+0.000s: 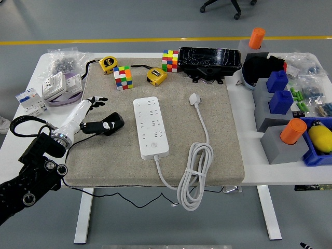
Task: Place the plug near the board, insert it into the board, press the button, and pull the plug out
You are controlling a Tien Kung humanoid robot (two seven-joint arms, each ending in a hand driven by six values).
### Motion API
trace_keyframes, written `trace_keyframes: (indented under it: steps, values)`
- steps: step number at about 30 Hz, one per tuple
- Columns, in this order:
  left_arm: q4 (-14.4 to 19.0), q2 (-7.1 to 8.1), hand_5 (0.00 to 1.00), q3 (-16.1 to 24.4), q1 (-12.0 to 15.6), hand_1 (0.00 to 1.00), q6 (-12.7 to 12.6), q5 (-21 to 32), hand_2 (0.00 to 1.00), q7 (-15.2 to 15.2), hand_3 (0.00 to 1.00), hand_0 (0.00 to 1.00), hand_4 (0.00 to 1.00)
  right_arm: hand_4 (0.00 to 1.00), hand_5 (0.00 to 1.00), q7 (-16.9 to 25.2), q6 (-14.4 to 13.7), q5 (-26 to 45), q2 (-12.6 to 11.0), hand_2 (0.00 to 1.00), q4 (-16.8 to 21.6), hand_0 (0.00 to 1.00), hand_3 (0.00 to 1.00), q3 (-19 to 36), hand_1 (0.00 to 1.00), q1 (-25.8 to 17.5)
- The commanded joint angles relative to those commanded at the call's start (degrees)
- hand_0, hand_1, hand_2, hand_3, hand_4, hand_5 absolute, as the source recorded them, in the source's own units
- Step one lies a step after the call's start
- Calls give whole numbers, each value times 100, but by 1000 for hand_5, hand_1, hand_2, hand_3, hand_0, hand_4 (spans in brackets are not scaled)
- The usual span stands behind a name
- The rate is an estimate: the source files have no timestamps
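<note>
Clearly left hand point(97, 111) empty, fingers spread, left of board point(151, 127) — black plug point(194, 98) lies left of board too, at the hand.

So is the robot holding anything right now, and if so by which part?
Nothing is held. The left hand hovers with fingers spread over the mat's left side; the white plug lies free beside the power strip. The right hand is out of view.

The left arm point(31, 176) is cut off by the picture's left edge.
</note>
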State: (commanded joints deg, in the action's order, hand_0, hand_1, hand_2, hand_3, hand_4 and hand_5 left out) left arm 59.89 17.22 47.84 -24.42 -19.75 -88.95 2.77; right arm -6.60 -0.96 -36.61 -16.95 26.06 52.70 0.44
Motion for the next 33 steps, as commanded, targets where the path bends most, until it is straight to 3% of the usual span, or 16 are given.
trace_keyframes:
  steps: [1,2,13,14,19,20,25,26,31,32,33]
  values:
    - [-17,-2,368,-41,-18,791,-43,22,769,-7,778,784,998,933,531,-1,0,1,-3,695,-1,680,598,-6,687,-2]
    - [-26,-3,284,-63,-28,754,-66,36,728,-12,726,738,998,934,531,-1,0,1,-4,695,-2,680,596,-10,687,-4]
    - [-275,-79,242,-498,-282,715,-210,255,699,-19,664,717,998,933,530,1,-2,4,-4,694,4,680,595,5,687,-4]
    - [-288,-91,173,-519,-293,669,-223,256,612,-21,606,658,934,933,530,0,-1,4,-2,694,2,680,596,6,687,-8]
    - [-359,-142,173,-598,-341,669,-283,274,612,-18,606,658,934,933,530,-5,5,8,5,694,-2,680,596,8,687,-22]
    - [-372,-149,148,-617,-351,631,-293,293,566,-22,572,588,887,933,530,-5,6,8,6,694,-1,680,596,8,687,-23]
    - [-448,-183,148,-727,-408,631,-312,384,566,-9,572,588,887,933,530,-1,2,6,3,694,2,680,596,7,687,-21]
    - [-468,-191,107,-744,-420,540,-312,403,544,1,558,474,837,933,530,-1,3,5,2,694,4,679,596,8,687,-17]
    - [-501,-203,107,-783,-443,540,-348,476,544,34,558,474,837,933,530,0,3,7,5,694,3,679,596,20,687,-16]
    - [-502,-202,2,-785,-443,418,-368,494,502,47,551,347,653,933,530,-2,3,5,5,694,1,679,596,24,687,-17]
    - [-500,-200,2,-782,-443,418,-371,511,502,62,551,347,653,933,530,-2,2,5,5,694,1,679,596,27,687,-18]
